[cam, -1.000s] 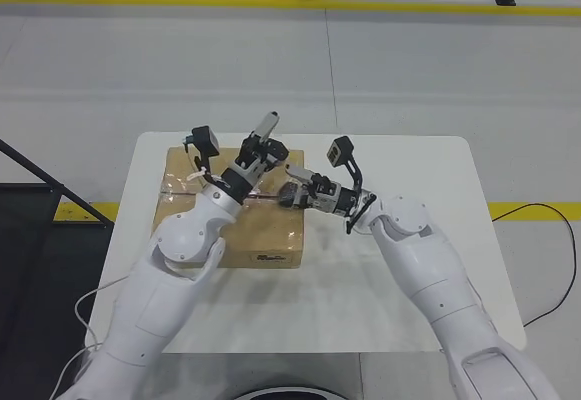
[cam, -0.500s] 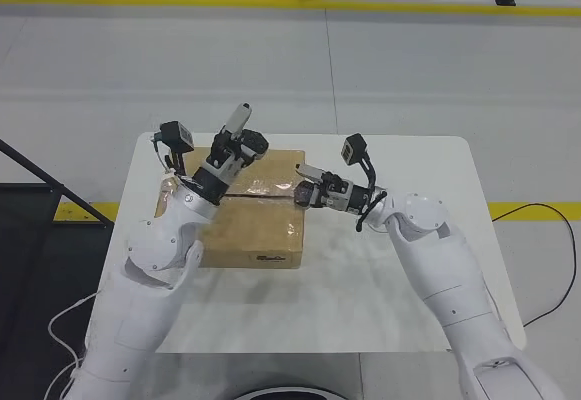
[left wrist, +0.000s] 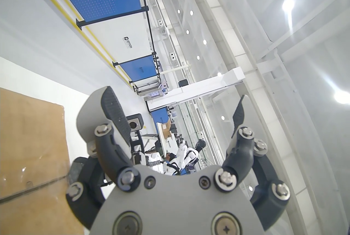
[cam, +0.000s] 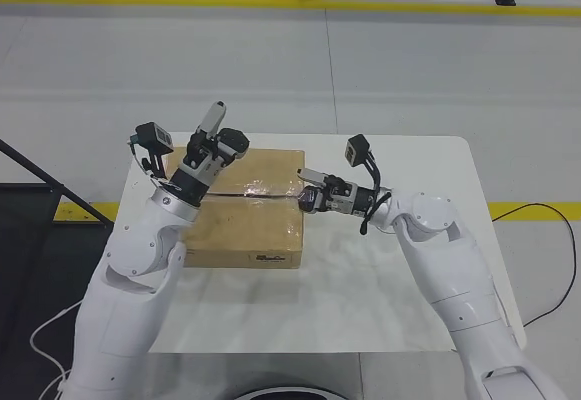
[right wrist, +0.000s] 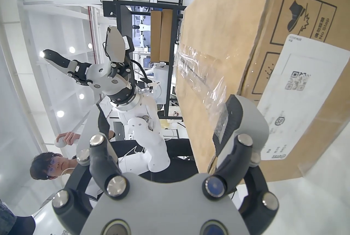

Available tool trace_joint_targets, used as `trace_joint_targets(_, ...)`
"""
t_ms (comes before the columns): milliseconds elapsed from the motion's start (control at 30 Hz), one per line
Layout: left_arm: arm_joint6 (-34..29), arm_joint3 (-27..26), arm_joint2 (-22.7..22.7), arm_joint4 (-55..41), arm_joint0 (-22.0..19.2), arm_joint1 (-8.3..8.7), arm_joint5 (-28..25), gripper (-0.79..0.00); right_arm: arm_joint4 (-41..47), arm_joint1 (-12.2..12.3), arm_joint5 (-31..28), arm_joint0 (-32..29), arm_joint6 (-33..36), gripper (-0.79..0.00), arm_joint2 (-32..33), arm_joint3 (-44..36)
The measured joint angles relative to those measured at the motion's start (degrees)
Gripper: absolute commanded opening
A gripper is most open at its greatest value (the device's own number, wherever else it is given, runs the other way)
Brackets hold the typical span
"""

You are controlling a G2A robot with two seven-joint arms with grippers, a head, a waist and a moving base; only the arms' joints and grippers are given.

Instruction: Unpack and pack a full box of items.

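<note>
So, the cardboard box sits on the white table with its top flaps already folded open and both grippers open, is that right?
Not quite: the top view shows the cardboard box closed, its flaps flat with clear tape along the seam. It does sit on the white table, and the left gripper and right gripper are both open.
</note>
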Motion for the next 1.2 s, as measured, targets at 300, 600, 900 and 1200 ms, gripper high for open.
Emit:
trace_joint_targets(300, -0.47, -2.6, -4.07, -1.91, 1.9, 0.37, -0.82, 0.0, -1.45, 0.35, 1.29, 0.33, -0.2, -0.317, -0.36, -0.45)
trace_joint_targets(600, -2.5, -7.46, -9.94, -5.72, 5.9, 0.94, -0.96, 0.0, -2.52, 0.81, 2.27, 0.58, 0.42, -0.394, -0.32, -0.99)
trace_joint_targets(900, -5.33, -10.5, -14.44, -7.65, 10.91, 1.45, -1.46, 0.0, -4.61, 1.26, 3.95, 0.89, 0.03, -0.413, -0.52, -1.46)
trace_joint_targets(1200, -7.22, -9.38, -16.91, -8.16, 14.13, 1.84, -0.91, 0.0, -6.24, 1.88, 5.1, 0.3, -0.42, -0.262, 0.0, -2.91)
